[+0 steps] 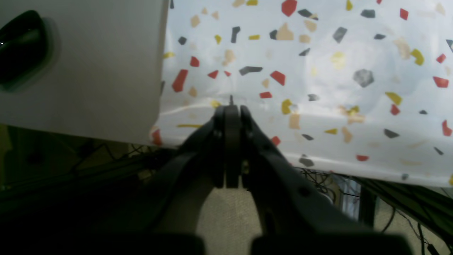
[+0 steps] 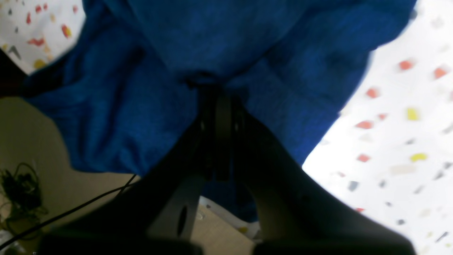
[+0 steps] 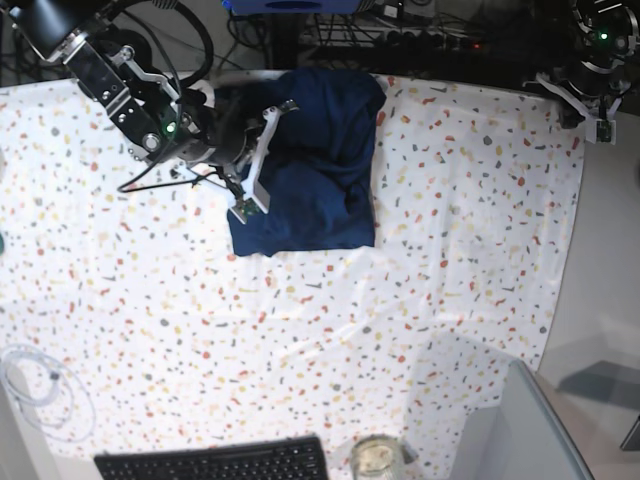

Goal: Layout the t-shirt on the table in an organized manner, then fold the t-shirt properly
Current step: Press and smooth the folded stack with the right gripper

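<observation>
One t-shirt [image 3: 318,165] bunched on table [image 3: 450,240], right end effector [image 2: 216,83] pinching it

T-shirt [image 2: 247,46]: soft matt knit cloth, fine weave showing, rumpled. Table [image 1: 336,71]: smooth white covering, faint sheen, creased near its edge, flat printed flecks. My left gripper [image 1: 231,109]: matt black plastic by the look. Grey panel [image 1: 99,63] at 10 o'clock: smooth, matt.

Right gripper [image 2: 217,88] fingers [image 2: 223,117] pinch the t-shirt [image 2: 219,39].
</observation>
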